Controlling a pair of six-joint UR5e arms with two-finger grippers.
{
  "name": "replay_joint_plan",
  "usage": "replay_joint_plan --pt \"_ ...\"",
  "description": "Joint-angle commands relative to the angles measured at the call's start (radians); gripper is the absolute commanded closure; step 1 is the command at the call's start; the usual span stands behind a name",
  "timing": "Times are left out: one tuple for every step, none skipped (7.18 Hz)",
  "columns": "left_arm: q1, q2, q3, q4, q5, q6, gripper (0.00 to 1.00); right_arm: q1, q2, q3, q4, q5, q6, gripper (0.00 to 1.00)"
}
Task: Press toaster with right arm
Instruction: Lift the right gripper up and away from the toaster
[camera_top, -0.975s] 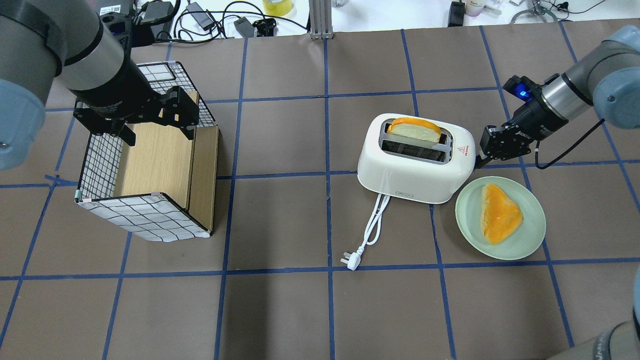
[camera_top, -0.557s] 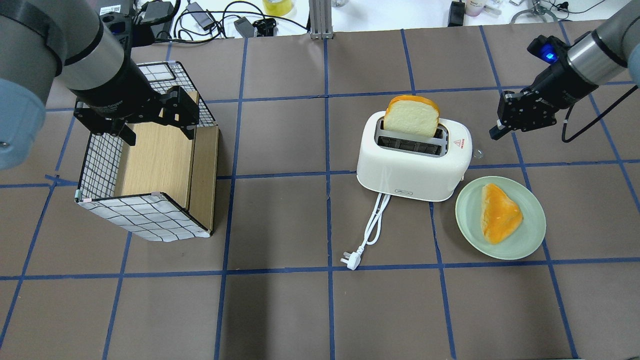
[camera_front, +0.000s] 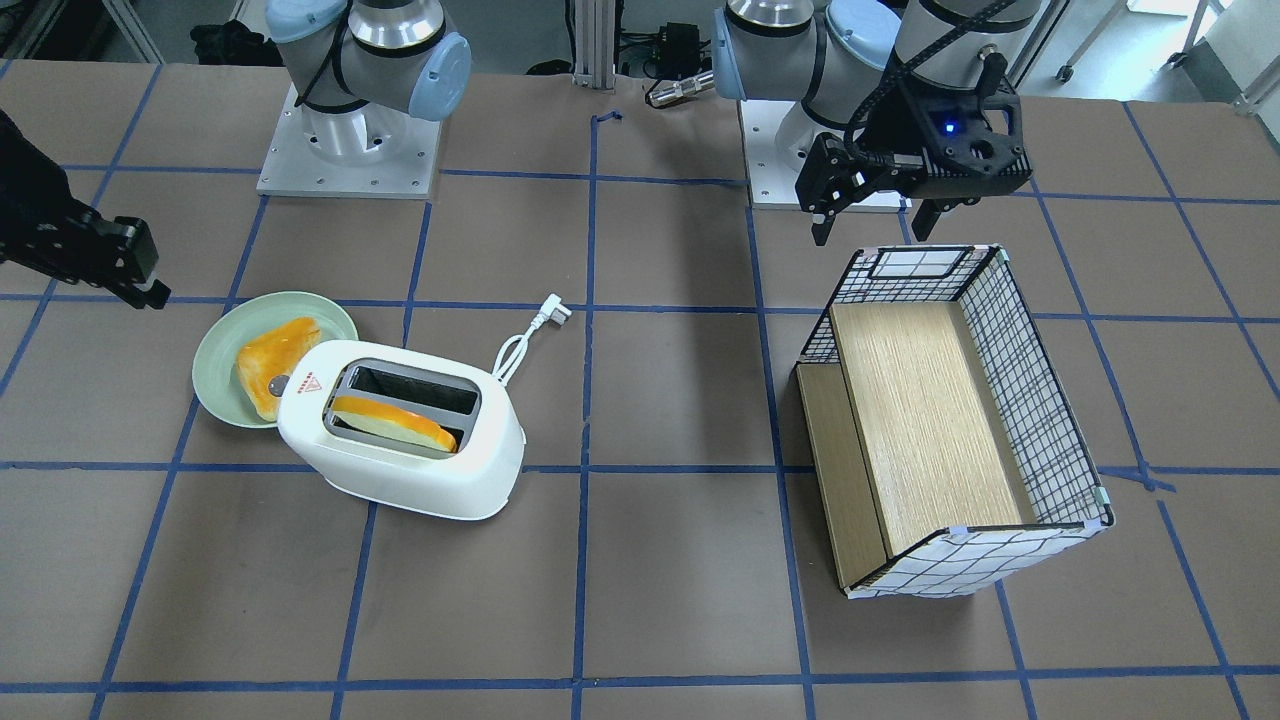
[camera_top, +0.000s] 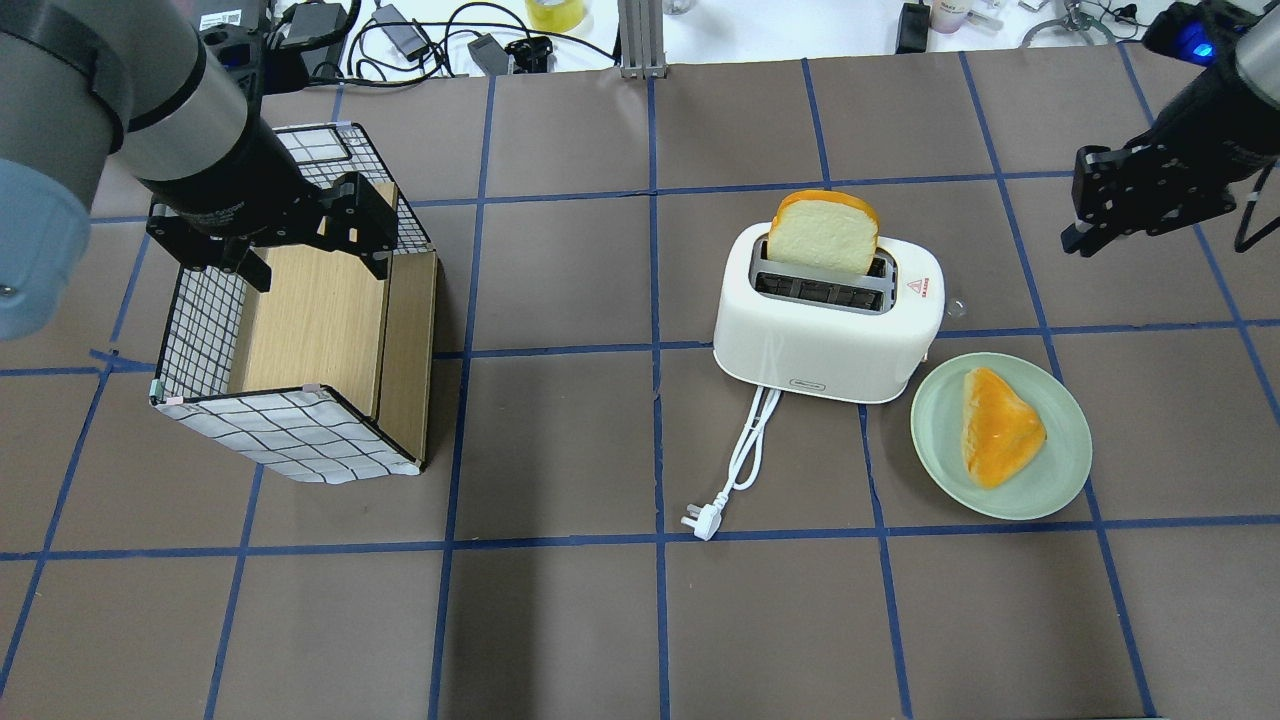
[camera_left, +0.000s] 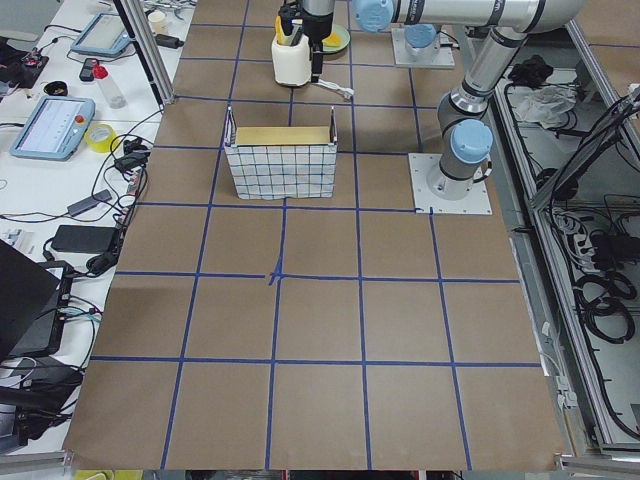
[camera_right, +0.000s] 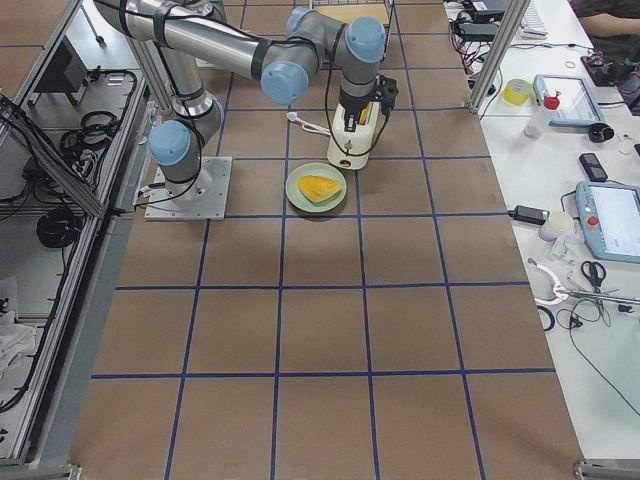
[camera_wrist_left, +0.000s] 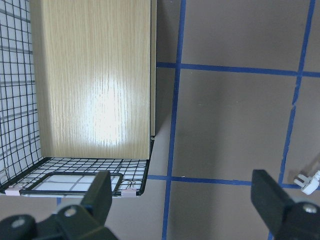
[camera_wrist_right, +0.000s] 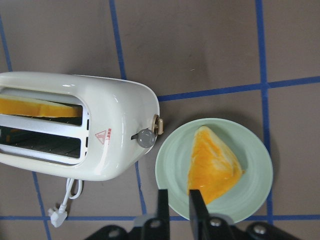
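Observation:
The white toaster (camera_top: 825, 335) stands right of the table's middle, its cord and plug (camera_top: 700, 522) trailing toward me. A slice of bread (camera_top: 825, 232) stands up out of its far slot. In the right wrist view the toaster (camera_wrist_right: 107, 107) shows its red triangle mark, grey knob (camera_wrist_right: 146, 138) and end lever (camera_wrist_right: 159, 125). My right gripper (camera_top: 1072, 243) is slightly open and empty. It hangs well to the right of the toaster and clear of it. It also shows in the front view (camera_front: 150, 293). My left gripper (camera_top: 315, 262) is open over the wire basket (camera_top: 200, 330).
A pale green plate (camera_top: 1060, 470) with a second orange-crusted slice (camera_top: 1000, 425) lies right of the toaster's near corner. The wire basket with its wooden insert (camera_front: 920, 420) lies on its side on the left. Cables and tools lie along the far edge.
My right gripper has left the toaster's right end and moved up and away to the right. The slice of bread has popped up out of the slot. The left arm has not moved.

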Motion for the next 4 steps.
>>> replay_joint_plan --pt "0.0 0.0 0.0 0.0 0.0 0.0 0.0 0.014 -0.027 -0.069 0.021 -0.079 0.109 0.0" --pt "0.0 0.0 0.0 0.0 0.0 0.0 0.0 0.035 -0.033 -0.082 0.022 -0.081 0.18 0.0" --pt "0.0 0.0 0.0 0.0 -0.001 0.0 0.0 0.055 -0.049 -0.085 0.023 -0.082 0.24 0.0" --pt "0.0 0.0 0.0 0.0 0.0 0.0 0.0 0.095 -0.053 -0.085 0.021 -0.087 0.295 0.0"
